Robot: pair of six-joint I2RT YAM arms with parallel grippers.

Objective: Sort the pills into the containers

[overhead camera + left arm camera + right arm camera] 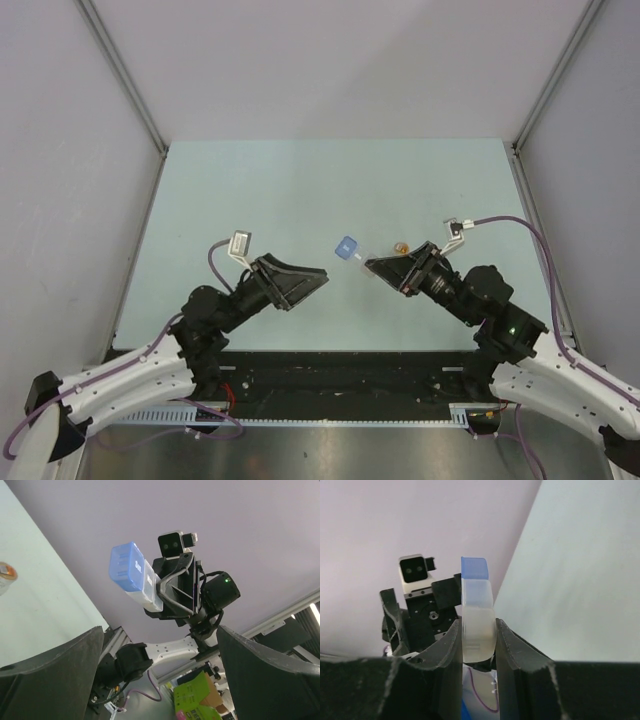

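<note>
Vial of slim clear plastic with a blue cap (348,248), pinched by its body in my right gripper (372,266) above the pale green table (250,190), faces my wide-open, empty left gripper (318,284); light, slick, probably rigid, it is best gripped mid-barrel, below the cap.

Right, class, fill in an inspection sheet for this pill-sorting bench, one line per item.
Surface: pale green table, no spills seen.
Job's things: blue-capped vial gripped by its body; orange-tan jar on the table near the right arm; loose pills not seen.
Clutter: nothing seen.
Grippers: left gripper open, empty; right gripper shut on the vial.
Cables: purple cables looped at both wrists.
Surroundings: plain grey walls.
</note>
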